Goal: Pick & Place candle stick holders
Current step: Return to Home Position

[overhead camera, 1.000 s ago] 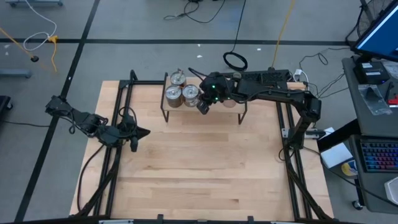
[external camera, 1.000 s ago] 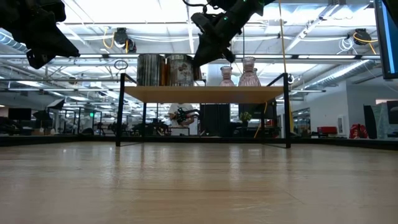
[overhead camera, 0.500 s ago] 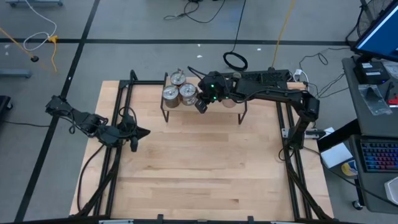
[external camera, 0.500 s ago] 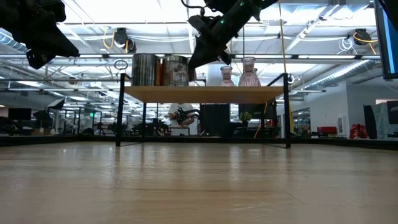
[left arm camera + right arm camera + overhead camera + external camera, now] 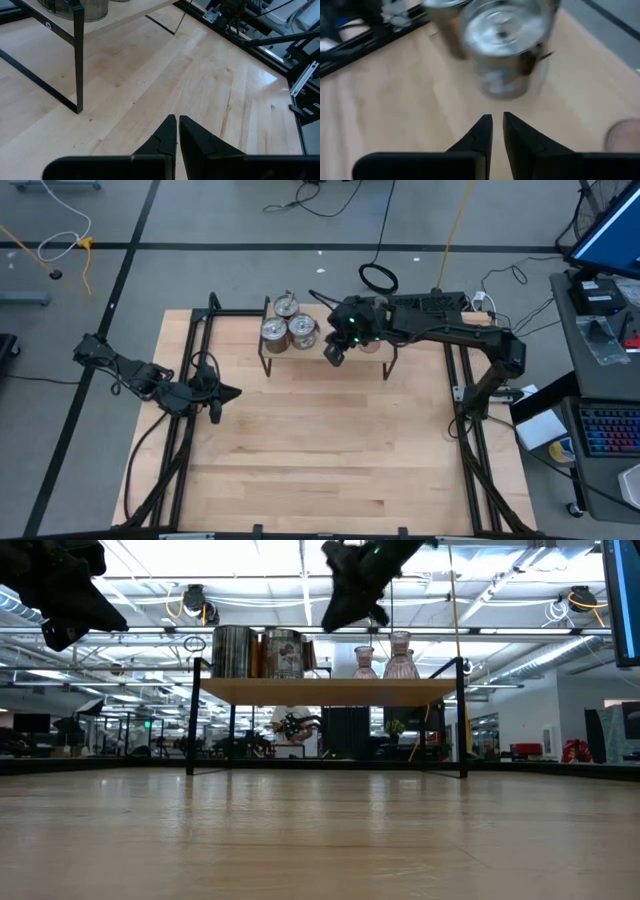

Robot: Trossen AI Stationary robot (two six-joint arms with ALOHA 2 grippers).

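Low view: the round silver-bronze metal candle stick holders [image 5: 285, 652] stand upright, close together, on the left part of a black-framed, wood-topped shelf [image 5: 330, 691]. The pink narrow-necked glassy candle stick holders [image 5: 400, 657] stand on its right part. Two glassy ones are distinct; a third cannot be confirmed here. High view shows three metal ones in a tight cluster. Sorting by kind leaves a gap mid-shelf, probably to give an arm room to come in and out.

Nothing of the task lies on the light wooden worktop [image 5: 320, 450], so placing looks complete.

The right tool [image 5: 333, 352] hangs above the shelf's near edge, between the two groups and higher than the holder tops. Its fingers [image 5: 481, 131] are nearly pressed together and pinch nothing. Judgement: the height is there to clear the metal rims on retreat. The nearest metal holder is just beside it, so a low swing could knock it.

The left tool [image 5: 228, 393] waits over the worktop's left side, well apart from the shelf, fingers pressed together, empty.
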